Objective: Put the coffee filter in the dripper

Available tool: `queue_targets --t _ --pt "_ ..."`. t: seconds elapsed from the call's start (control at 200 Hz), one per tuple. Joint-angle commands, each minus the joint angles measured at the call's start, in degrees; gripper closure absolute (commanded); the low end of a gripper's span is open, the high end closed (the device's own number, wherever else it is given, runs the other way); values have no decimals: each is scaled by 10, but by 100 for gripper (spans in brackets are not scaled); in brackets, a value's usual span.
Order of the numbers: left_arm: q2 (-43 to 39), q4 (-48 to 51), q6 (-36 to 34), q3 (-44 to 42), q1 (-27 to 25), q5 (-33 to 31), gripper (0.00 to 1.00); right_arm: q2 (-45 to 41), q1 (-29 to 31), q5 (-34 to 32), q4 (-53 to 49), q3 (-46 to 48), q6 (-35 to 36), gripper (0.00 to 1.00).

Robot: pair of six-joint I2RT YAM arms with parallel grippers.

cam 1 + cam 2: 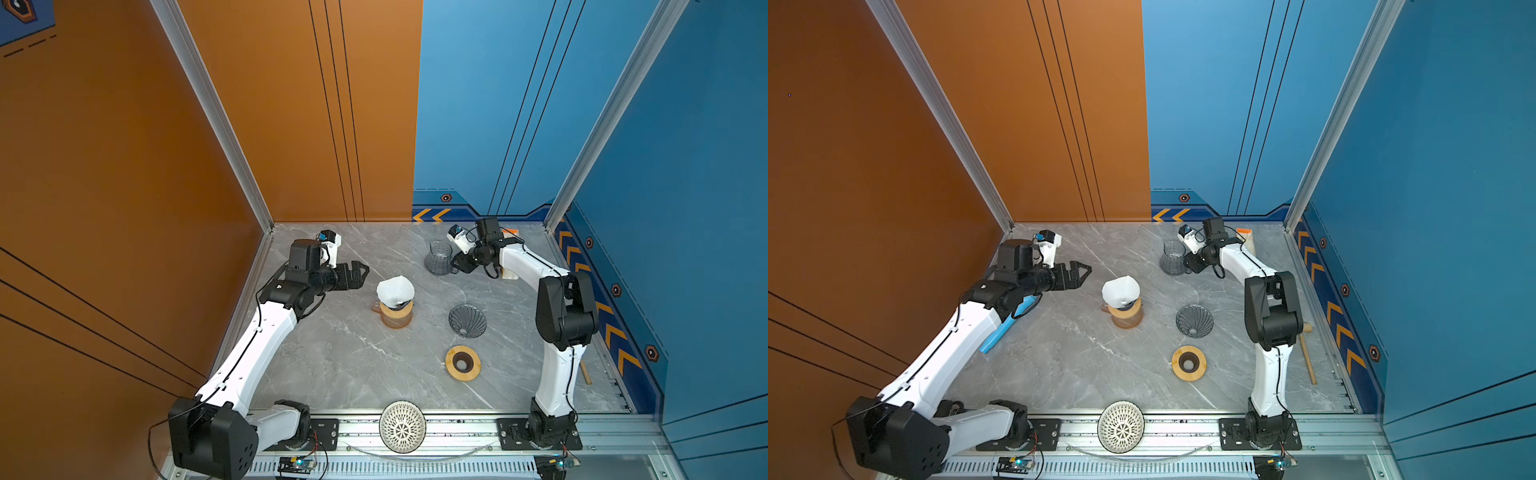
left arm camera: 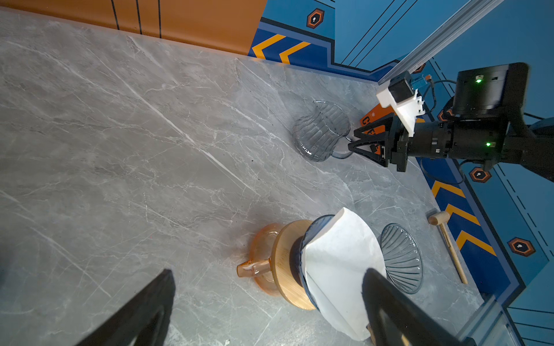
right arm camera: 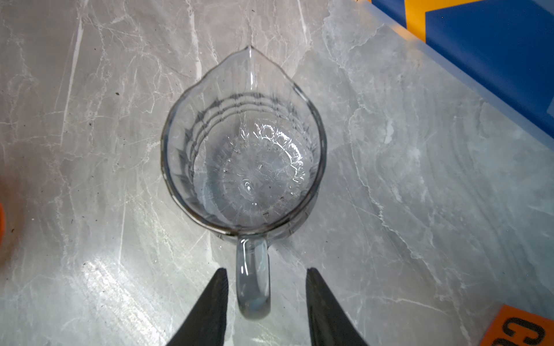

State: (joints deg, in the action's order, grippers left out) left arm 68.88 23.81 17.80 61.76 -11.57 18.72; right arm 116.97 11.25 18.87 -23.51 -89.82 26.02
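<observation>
The white paper coffee filter [image 1: 395, 289] [image 1: 1120, 290] [image 2: 338, 269] sits crumpled in a dark glass dripper [image 2: 317, 222] with a wooden collar [image 2: 286, 263], on top of an orange glass carafe [image 1: 397, 319]. A second dark ribbed dripper [image 1: 467, 320] [image 1: 1194, 320] stands on the table to the right. My left gripper [image 1: 361, 274] [image 2: 269, 274] is open, left of the filter and apart from it. My right gripper [image 1: 457, 266] [image 3: 266, 269] straddles the handle [image 3: 253, 278] of a clear glass pitcher [image 1: 439, 257] [image 3: 242, 155], jaws apart, not touching it.
A wooden ring holder [image 1: 462, 363] lies front right of the middle. A white lattice bowl [image 1: 402, 426] rests on the front rail. An orange-topped box [image 1: 1246, 239] stands at the back right, a wooden mallet [image 1: 1307, 353] along the right wall, a blue object [image 1: 1005, 328] under the left arm.
</observation>
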Motion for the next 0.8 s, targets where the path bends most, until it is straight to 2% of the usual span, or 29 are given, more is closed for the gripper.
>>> queue_targets --t 0.0,0.421,0.661,0.796 --pt "-16 14 -3 3 5 9 2 12 2 4 -21 -16 17 59" --pt "-23 23 -3 -2 5 3 2 43 9 -12 -27 -35 17 69" --pt "-23 28 -3 -1 5 3 2 44 15 -32 -27 -35 27 81" --pt "-24 29 -3 -1 5 3 2 39 15 -38 -26 -28 33 84"
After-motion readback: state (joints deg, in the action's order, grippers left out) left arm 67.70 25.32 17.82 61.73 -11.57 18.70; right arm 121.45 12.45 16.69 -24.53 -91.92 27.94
